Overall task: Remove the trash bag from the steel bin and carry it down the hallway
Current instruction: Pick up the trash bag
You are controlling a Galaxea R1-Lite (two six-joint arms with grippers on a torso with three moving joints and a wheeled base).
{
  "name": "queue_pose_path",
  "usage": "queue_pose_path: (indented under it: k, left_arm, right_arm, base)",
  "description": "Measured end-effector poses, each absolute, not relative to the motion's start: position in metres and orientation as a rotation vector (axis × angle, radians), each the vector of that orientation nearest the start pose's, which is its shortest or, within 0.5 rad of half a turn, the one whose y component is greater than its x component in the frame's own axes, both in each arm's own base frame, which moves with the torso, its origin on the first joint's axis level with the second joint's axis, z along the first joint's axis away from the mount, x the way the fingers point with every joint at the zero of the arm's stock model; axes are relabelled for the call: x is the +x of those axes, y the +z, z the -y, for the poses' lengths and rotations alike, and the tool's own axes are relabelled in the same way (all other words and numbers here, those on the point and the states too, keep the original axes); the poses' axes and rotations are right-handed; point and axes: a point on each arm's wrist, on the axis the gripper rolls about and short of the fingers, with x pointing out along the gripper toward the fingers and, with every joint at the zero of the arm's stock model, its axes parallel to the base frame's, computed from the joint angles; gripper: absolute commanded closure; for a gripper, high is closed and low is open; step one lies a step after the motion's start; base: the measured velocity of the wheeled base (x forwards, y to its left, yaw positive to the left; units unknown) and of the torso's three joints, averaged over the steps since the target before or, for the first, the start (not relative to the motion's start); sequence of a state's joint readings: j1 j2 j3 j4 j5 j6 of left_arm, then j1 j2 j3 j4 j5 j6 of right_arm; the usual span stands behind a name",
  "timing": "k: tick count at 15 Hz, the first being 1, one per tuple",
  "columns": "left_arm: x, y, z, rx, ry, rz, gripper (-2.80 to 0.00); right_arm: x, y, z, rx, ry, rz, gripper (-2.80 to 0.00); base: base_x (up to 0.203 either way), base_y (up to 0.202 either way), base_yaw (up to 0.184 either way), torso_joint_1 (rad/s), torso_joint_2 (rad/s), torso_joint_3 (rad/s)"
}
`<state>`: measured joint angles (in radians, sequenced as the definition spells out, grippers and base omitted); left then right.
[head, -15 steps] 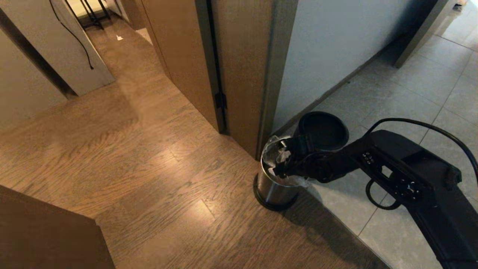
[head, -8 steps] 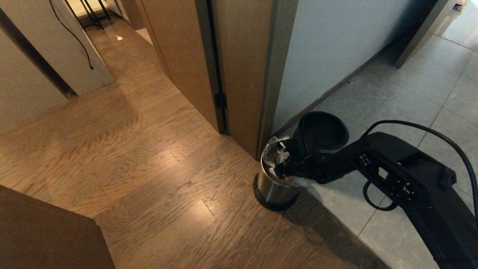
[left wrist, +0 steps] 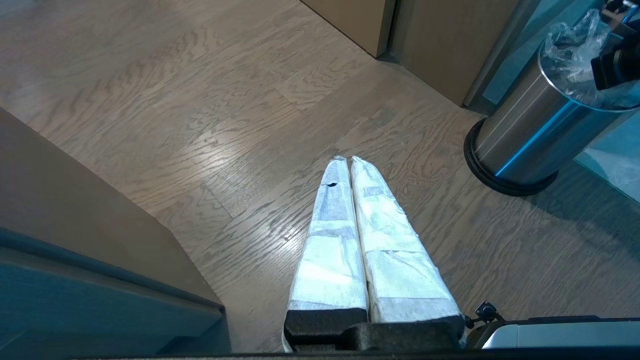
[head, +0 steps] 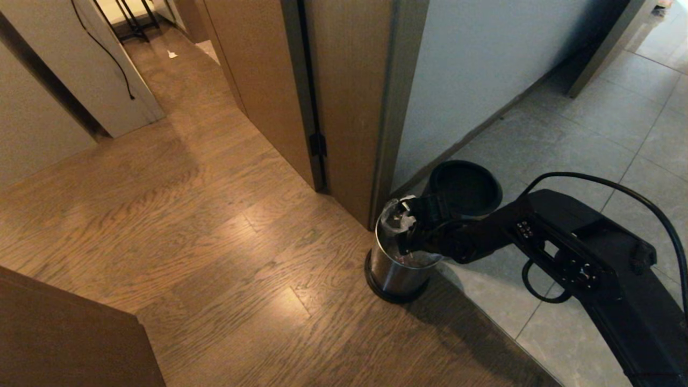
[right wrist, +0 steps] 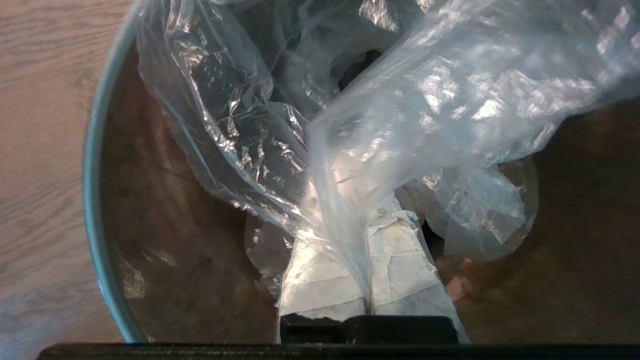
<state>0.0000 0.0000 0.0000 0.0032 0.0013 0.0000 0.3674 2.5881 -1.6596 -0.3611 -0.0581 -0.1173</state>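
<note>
Pinching shut a moment ago, my right fingers (right wrist: 367,235) now hold a fold of the trash bag (right wrist: 415,115); a second back they stood wide over the mouth of the bin. In the right wrist view the clear plastic is gathered and drawn tight between the two padded tips, and the rest of it billows loose above them. The bag is still down inside the steel bin (head: 395,269), with only its crumpled top showing above the rim. That grip is what I needed before any lift, so I judge the next move is straight up and out, slowly, since thin film like this could tear or slip free. My left fingers (left wrist: 347,165) hang closed and empty over the wooden floor (head: 188,226), off to the side of the bin. At the back of the bin its round black lid (head: 466,185) stands open. Farther off, the wood floor runs on between the walls, the way I must carry it.
</note>
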Motion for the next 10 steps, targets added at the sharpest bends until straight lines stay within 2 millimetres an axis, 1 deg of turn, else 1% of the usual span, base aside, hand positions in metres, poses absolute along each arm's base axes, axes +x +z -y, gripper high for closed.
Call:
queue_pose_path:
  k: [5, 10]
  left_arm:
    - [-0.023, 0.075, 0.0, 0.0, 0.002, -0.003, 0.0]
    - [-0.023, 0.075, 0.0, 0.0, 0.002, -0.003, 0.0]
  right_arm:
    - [0.471, 0.025, -0.179, -0.212, 0.326, -0.513, 0.0]
    - [0.461, 0.061, -0.173, -0.166, 0.311, -0.478, 0.0]
  base:
    - [0.0, 0.0, 0.0, 0.0, 0.0, 0.0]
    - [0.0, 0.0, 0.0, 0.0, 0.0, 0.0]
